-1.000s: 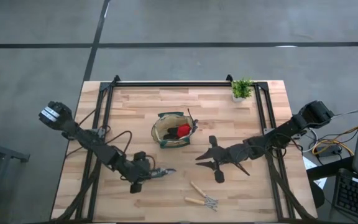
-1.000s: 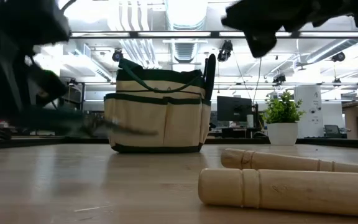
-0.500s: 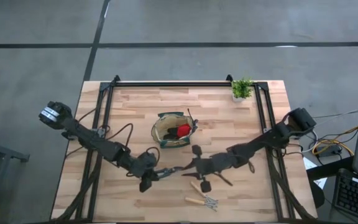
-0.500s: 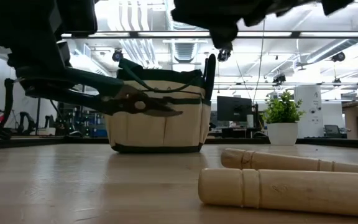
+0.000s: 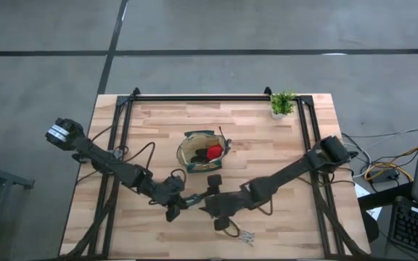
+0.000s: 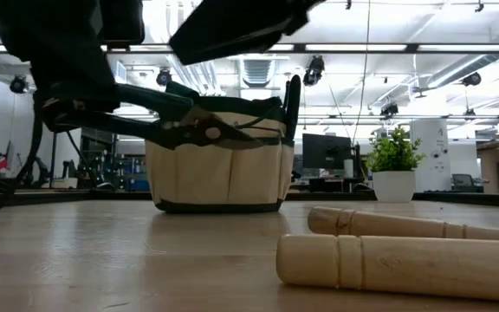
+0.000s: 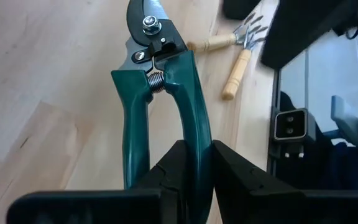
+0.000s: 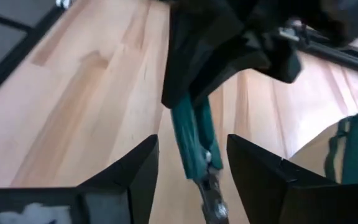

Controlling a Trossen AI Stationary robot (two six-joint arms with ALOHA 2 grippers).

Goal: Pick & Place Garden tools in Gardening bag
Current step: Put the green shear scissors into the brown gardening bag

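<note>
Left hand (image 7: 194, 163) holding pruning shears (image 7: 160, 93) level, blades toward right hand (image 8: 188, 163)

In the high view the pruning shears (image 5: 192, 197) are mostly covered by the two grippers meeting over them, and their blades are too small to make out. The wooden-handled rakes (image 5: 239, 233) are partly hidden under the right arm there. In the low view their handles (image 6: 405, 260) run off the picture's right edge, so the metal heads are unseen. The left wrist view cuts off the shears' blade tip and lower handles. The gardening bag (image 8: 347, 149) is cropped and blurred in the right wrist view; its contents cannot be seen there.
</note>
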